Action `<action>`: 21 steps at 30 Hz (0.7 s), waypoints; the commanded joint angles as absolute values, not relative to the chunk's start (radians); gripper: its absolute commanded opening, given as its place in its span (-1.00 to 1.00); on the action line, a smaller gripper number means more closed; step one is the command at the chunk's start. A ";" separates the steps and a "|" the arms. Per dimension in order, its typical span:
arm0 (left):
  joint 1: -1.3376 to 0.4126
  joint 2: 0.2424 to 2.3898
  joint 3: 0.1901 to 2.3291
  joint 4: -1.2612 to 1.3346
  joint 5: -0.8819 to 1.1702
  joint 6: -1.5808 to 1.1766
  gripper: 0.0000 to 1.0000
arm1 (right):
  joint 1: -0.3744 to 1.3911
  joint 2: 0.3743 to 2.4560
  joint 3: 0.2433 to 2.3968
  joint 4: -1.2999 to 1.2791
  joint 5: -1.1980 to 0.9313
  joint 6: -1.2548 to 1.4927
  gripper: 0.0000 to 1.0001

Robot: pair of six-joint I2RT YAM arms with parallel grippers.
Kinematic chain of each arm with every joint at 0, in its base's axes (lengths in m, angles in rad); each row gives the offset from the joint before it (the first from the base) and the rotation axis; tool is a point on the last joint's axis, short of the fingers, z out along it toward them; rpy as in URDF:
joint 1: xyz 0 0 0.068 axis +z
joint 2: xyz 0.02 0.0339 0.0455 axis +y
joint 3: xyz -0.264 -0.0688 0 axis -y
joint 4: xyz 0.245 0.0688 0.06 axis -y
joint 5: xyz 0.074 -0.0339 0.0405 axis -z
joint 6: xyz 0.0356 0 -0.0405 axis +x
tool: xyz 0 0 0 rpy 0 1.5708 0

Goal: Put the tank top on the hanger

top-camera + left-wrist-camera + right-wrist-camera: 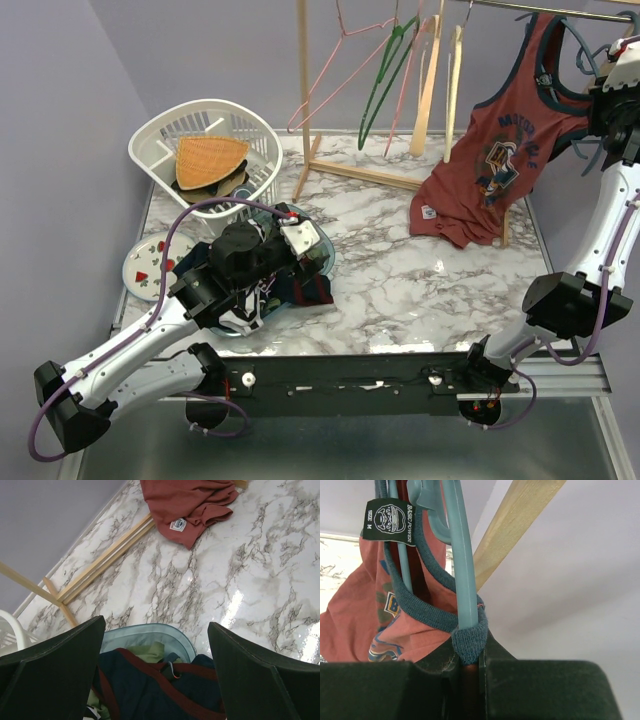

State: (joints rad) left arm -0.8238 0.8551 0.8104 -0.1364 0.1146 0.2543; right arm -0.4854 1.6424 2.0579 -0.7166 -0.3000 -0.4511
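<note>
The maroon tank top (500, 150) hangs at the far right of the rack, its hem bunched on the marble table (420, 290). Its hem also shows in the left wrist view (190, 505). The slate-blue hanger (578, 50) is inside the neck opening. In the right wrist view the hanger arm (462, 565) runs down into the navy strap trim (470, 637). My right gripper (470, 655), high by the rack (592, 100), is shut on that strap at the hanger arm's end. My left gripper (156, 625) is open and empty, low over a bin of clothes (312, 262).
A light-blue bin (145, 632) holds a navy garment with maroon trim. A white laundry basket (205, 150) and a patterned plate (150, 265) stand at the left. The wooden rack's base bar (370, 175) lies across the back. Pink, green (385, 75) and cream hangers hang on the rail.
</note>
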 commanded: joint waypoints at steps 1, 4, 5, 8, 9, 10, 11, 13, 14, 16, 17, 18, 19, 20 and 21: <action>-0.818 0.842 0.801 -0.114 0.141 0.238 0.97 | -0.483 1.669 2.077 -0.802 -0.301 -0.476 -0.90; -0.818 0.842 0.801 -0.114 0.141 0.239 0.97 | -0.483 1.660 2.071 -0.831 -0.336 -0.486 -0.53; -0.816 0.844 0.801 -0.114 0.140 0.238 0.97 | -0.483 1.654 2.063 -0.833 -0.347 -0.488 -0.46; -0.816 0.845 0.799 -0.112 0.140 0.239 0.97 | -0.483 1.612 2.028 -0.827 -0.363 -0.488 -0.18; -0.816 0.845 0.799 -0.112 0.140 0.238 0.97 | -0.483 1.591 2.022 -0.827 -0.367 -0.486 -0.10; -0.816 0.844 0.801 -0.112 0.140 0.236 0.97 | -0.483 1.580 2.014 -0.827 -0.373 -0.483 -0.07; -0.816 0.844 0.801 -0.113 0.140 0.236 0.97 | -0.483 1.569 2.013 -0.830 -0.382 -0.482 -0.02; -0.816 0.844 0.801 -0.112 0.140 0.236 0.97 | -0.483 1.542 2.008 -0.831 -0.390 -0.476 0.06; -0.815 0.844 0.801 -0.112 0.140 0.236 0.97 | -0.483 1.533 2.002 -0.833 -0.393 -0.474 0.07; -0.815 0.842 0.801 -0.113 0.140 0.235 0.97 | -0.485 1.503 2.000 -0.836 -0.399 -0.466 0.21; -0.813 0.839 0.801 -0.114 0.140 0.233 0.97 | -0.483 1.493 2.002 -0.842 -0.405 -0.463 0.27; -0.815 0.839 0.801 -0.112 0.140 0.232 0.97 | -0.485 1.480 2.000 -0.845 -0.410 -0.460 0.37; -0.815 0.838 0.801 -0.112 0.140 0.230 0.97 | -0.485 1.470 1.999 -0.848 -0.416 -0.456 0.43; -0.813 0.838 0.801 -0.110 0.141 0.229 0.97 | -0.483 1.441 1.999 -0.854 -0.426 -0.454 0.51; -0.813 0.835 0.798 -0.110 0.143 0.227 0.97 | -0.485 1.428 1.994 -0.857 -0.429 -0.453 0.60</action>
